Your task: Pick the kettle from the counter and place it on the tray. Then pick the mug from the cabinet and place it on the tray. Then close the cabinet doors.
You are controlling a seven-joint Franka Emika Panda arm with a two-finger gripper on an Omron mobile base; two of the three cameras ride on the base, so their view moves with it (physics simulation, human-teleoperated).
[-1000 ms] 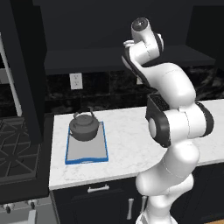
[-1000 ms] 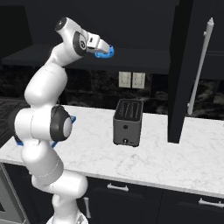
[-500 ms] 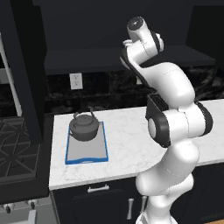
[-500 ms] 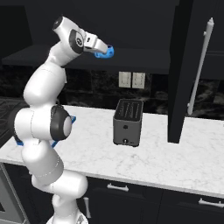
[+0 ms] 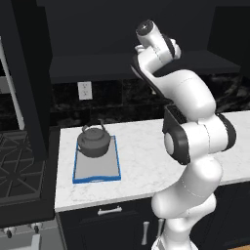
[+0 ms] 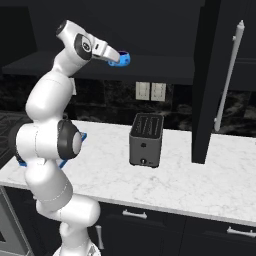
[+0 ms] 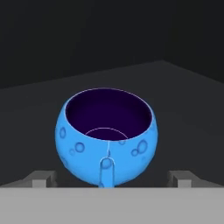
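The blue mug [image 7: 107,140] stands upright on the dark shelf [image 7: 183,100] inside the cabinet, its handle facing the hand. My gripper [image 7: 109,179] is open, one fingertip [image 7: 41,178] on each side of the mug and clear of its wall. From the right base view the gripper [image 6: 118,57] reaches up to the mug [image 6: 124,59] at the cabinet shelf [image 6: 160,70]. The dark grey kettle [image 5: 93,141] sits on the far end of the blue-rimmed tray [image 5: 97,168] on the counter [image 5: 141,151].
A black toaster [image 6: 146,140] stands on the counter [image 6: 190,185] below the shelf. The right cabinet door [image 6: 212,85] hangs open with its silver handle [image 6: 229,75]. The left door [image 5: 29,83] is open too, above a stove [image 5: 17,168].
The upper arm has edged slightly left in the left base view. The mug has stayed on the shelf and the jaws have stayed wide.
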